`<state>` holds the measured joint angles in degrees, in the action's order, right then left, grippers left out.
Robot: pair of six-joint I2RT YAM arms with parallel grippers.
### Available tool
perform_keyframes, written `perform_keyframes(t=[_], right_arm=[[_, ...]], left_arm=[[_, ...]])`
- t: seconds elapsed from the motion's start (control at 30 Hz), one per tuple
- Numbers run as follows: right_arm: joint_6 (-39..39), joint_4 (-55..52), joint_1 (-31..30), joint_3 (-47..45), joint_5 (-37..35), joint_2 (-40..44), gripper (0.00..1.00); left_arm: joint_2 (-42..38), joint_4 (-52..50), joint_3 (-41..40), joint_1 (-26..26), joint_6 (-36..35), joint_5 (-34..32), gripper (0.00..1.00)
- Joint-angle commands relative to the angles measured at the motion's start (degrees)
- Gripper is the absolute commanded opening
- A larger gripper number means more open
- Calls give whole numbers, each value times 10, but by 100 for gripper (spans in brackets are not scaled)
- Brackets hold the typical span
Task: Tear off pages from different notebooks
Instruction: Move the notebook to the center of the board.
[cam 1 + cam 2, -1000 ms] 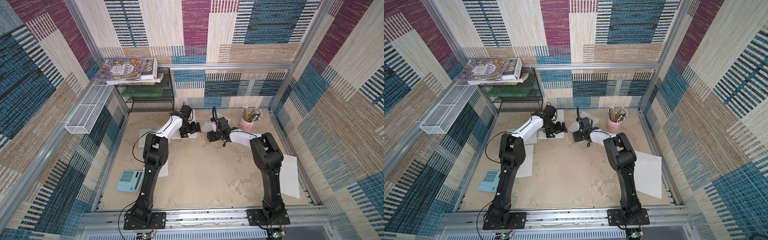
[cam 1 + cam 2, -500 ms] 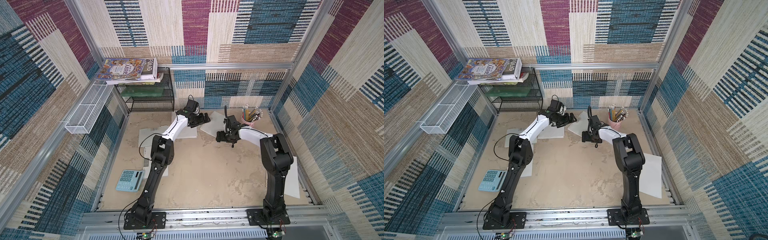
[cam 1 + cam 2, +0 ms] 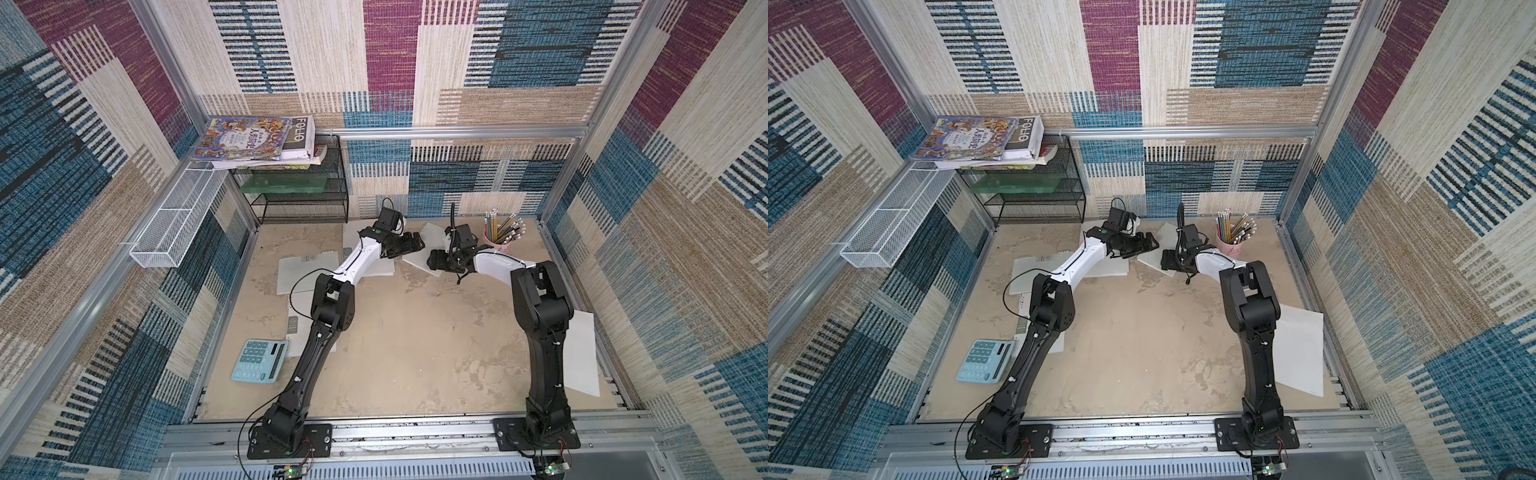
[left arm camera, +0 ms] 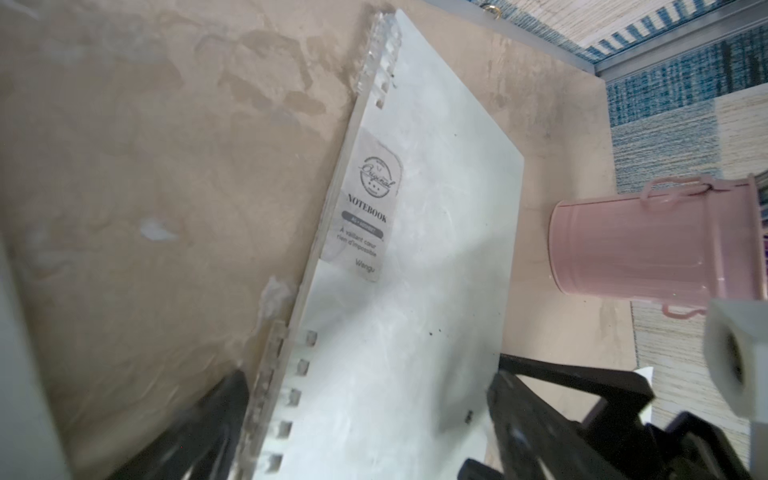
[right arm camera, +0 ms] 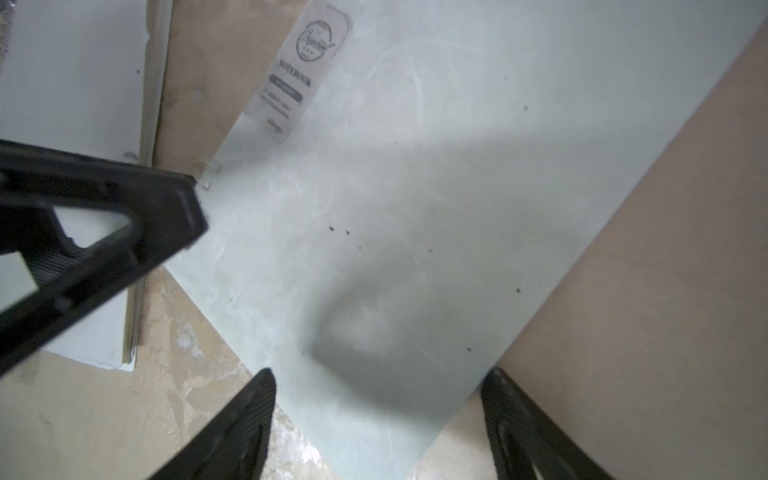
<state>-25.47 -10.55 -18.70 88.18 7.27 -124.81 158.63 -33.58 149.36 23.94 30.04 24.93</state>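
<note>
Notebook [image 3: 430, 237], frosted cover, lying askew on the tabletop [image 3: 415, 353] towards the back, between the two grippers and near the pink bucket [image 3: 500, 246].

Views compared: both top views give it as a pale slab only. The left wrist view adds the cover label reading NOTEBOOK and the punched binding edge. The right wrist view adds dark specks on the cover and a stack of white sheets [image 5: 62, 83] beside it.

Left gripper [image 4: 365, 436]: fingers spread wide over the bound edge, pinching nothing.
Right gripper [image 5: 382, 436]: fingers spread either side of a notebook corner, pinching nothing.

Containers: the pink bucket holds pencils [image 3: 505, 226], seen from above and side-on. A black wire rack [image 3: 299, 199] carries illustrated books [image 3: 249, 139] on top. A white mesh basket [image 3: 174, 224] hangs on the side wall.

Counts: grippers, two. Notebooks, four I can count: the askew one, one [image 3: 297, 276] on either side of the left forearm, and one [image 3: 293, 326] partly hidden under the left elbow. Loose page [image 3: 584, 353], one, by the right arm's base. Calculator [image 3: 259, 360], one.
</note>
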Motion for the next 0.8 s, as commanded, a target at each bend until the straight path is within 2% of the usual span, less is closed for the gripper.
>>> perform_keyframes(t=[0.0, 0.1, 0.27, 0.43, 0.53, 0.63, 0.67, 0.73, 0.77], right_arm=[[-2, -18, -4, -13, 34, -5, 79], [0, -4, -6, -34, 42, 9, 76], [0, 1, -15, -90, 46, 57, 74], [-6, 15, -37, -192, 56, 147, 73], [-17, 7, -44, -258, 75, 212, 74], [-25, -9, -38, -322, 84, 278, 78], [-27, -14, -31, -336, 89, 292, 79], [-27, -19, -12, -362, 112, 311, 79], [-26, -21, -3, -372, 123, 314, 79]], left_arm=[[8, -6, 1, 1, 5, 62, 83], [0, -23, -15, 5, 1, 110, 68], [-88, -10, -148, 15, -6, 123, 48], [-229, 75, -384, 37, 23, 119, 25], [-324, 150, -552, 52, 86, 111, 19], [-421, 209, -720, 75, 165, 66, 21], [-443, 216, -756, 85, 182, 54, 24], [-482, 200, -802, 108, 210, 29, 39], [-497, 194, -816, 119, 216, 23, 42]])
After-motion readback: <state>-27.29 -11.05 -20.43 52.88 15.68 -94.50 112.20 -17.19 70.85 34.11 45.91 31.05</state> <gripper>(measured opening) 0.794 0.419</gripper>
